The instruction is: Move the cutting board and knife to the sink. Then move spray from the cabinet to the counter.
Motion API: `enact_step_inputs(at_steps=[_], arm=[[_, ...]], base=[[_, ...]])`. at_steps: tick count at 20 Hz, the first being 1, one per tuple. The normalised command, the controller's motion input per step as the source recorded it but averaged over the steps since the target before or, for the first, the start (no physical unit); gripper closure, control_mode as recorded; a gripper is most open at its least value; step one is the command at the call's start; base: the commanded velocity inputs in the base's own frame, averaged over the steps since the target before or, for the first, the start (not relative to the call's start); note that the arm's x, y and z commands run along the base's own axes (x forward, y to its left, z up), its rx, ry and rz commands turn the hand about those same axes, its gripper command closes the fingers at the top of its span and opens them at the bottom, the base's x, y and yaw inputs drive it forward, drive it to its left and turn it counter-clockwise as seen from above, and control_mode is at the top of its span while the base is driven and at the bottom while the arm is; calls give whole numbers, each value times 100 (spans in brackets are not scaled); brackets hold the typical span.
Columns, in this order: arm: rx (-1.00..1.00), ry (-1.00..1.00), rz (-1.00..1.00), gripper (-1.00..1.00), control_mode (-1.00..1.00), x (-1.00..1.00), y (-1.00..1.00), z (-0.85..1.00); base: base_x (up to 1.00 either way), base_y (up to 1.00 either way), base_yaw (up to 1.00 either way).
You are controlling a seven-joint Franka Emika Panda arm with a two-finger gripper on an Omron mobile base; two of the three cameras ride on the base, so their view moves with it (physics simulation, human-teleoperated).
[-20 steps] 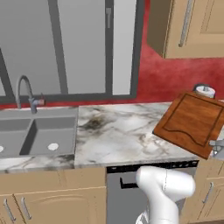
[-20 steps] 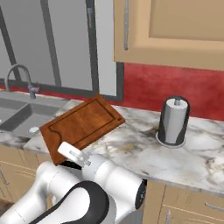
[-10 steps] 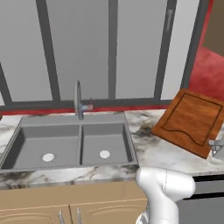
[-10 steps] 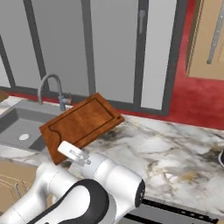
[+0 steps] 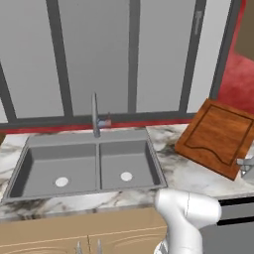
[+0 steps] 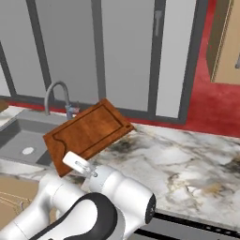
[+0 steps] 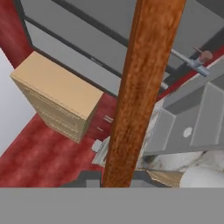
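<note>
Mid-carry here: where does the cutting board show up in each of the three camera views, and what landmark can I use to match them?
Left base view: the cutting board is at the right edge, tilted, right of the sink.
Right base view: cutting board left of centre, above the sink's near corner.
Hand view: cutting board edge-on, a tall brown strip up the middle.
Shared landmark: the faucet.
</note>
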Motion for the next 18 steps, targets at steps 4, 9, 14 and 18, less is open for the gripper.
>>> enact_step_inputs(at_steps=[4, 9, 14, 18], arm=[[0, 0, 0, 100, 100, 0, 0, 0], [0, 0, 0, 100, 100, 0, 0, 0], [0, 0, 0, 100, 100, 0, 0, 0], [0, 0, 0, 100, 100, 0, 0, 0]], base=[[-5, 100, 0], [5, 91, -3], [25, 100, -8], [40, 100, -14]])
